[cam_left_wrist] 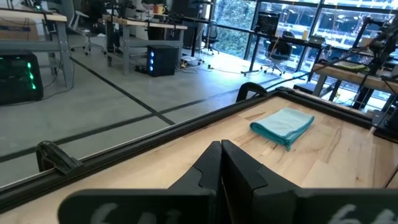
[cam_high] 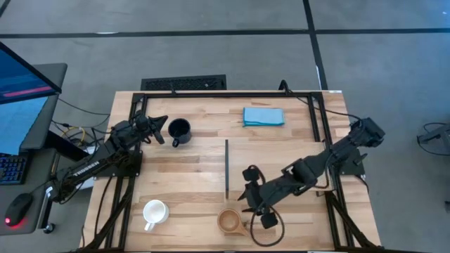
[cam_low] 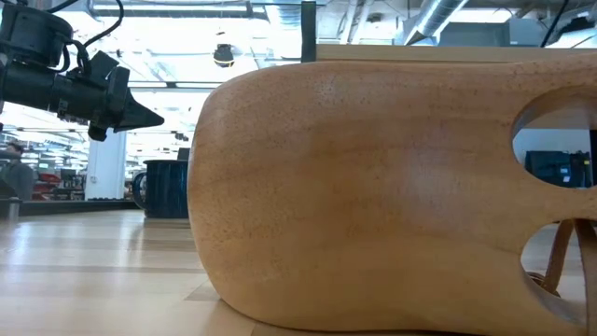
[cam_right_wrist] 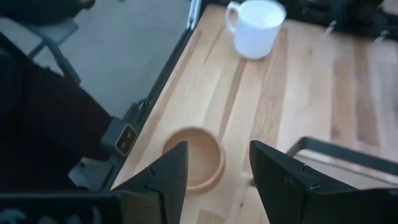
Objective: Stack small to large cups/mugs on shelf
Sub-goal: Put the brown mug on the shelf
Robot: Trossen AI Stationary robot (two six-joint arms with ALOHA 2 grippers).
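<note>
Three cups sit apart on my tabletop (cam_high: 295,151): wooden cup (cam_high: 230,222) beside my released right end effector (cam_high: 254,206), white mug (cam_high: 154,211) near the front-left, black mug (cam_high: 179,129) next to my clenched left end effector (cam_high: 157,124).

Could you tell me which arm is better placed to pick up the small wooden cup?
The right. Its open end effector hovers just beside the wooden cup, while the left end effector, shut, sits far across the table by the black mug.
</note>
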